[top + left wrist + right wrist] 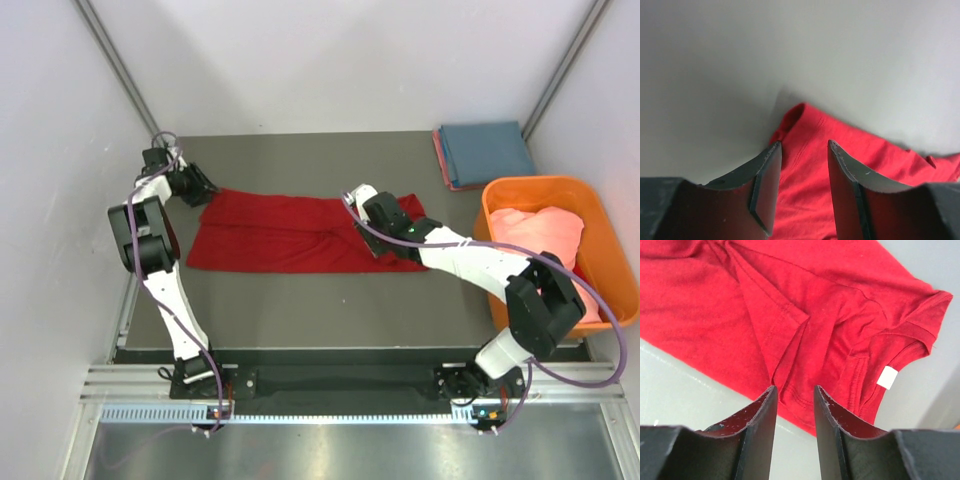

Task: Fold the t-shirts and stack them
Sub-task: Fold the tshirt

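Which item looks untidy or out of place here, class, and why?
The red t-shirt on the table: folded into a long strip, but its collar end is rumpled, with creases and one sleeve poking out. The salmon-pink shirt also lies crumpled in the orange tub, unfolded.

You're in a robotics lab cell. White panels (330, 60) wall in the grey desk (300, 310). The left arm (165, 290) and right arm (470, 262) bolt onto an aluminium rail (125, 380).

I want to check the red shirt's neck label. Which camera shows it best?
The right wrist view: the white neck label sits clear and close on the red t-shirt. The top external view shows the shirt but no label; the left wrist view shows only its other end.
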Controlling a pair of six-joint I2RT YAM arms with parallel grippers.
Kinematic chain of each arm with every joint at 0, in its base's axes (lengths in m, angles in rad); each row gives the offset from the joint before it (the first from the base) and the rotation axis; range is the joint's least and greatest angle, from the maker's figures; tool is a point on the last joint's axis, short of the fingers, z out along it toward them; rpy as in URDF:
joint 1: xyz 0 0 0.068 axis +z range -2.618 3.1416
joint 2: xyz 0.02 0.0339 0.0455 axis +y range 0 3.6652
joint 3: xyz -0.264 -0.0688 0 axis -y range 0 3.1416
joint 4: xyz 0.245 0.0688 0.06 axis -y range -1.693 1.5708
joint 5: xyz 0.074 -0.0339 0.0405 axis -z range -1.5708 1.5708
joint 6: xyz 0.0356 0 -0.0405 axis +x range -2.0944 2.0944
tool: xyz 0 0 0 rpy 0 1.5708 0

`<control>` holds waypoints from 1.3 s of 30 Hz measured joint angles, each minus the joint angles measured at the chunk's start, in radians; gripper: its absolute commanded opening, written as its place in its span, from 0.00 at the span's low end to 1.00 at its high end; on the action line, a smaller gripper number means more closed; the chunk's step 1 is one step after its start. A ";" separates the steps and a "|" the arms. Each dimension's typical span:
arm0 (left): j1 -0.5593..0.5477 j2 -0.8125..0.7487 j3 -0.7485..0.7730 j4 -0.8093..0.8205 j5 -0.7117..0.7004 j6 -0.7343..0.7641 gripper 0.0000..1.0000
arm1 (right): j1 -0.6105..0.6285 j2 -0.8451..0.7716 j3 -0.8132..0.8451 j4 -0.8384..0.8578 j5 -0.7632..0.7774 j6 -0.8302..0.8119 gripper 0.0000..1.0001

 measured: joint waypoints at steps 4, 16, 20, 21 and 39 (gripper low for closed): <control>-0.012 0.027 0.048 0.004 0.001 0.012 0.44 | -0.016 0.013 0.013 0.006 -0.002 0.000 0.35; -0.016 0.069 0.097 0.000 -0.088 0.000 0.00 | -0.174 0.159 0.111 0.027 -0.034 0.061 0.32; -0.018 0.069 0.100 -0.001 -0.130 -0.028 0.00 | -0.274 0.283 0.228 0.030 -0.050 0.142 0.32; -0.018 0.069 0.101 -0.002 -0.139 -0.034 0.00 | -0.297 0.314 0.257 0.027 -0.055 0.161 0.32; -0.018 0.069 0.104 -0.002 -0.165 -0.084 0.00 | -0.407 0.611 0.536 0.010 -0.079 0.326 0.00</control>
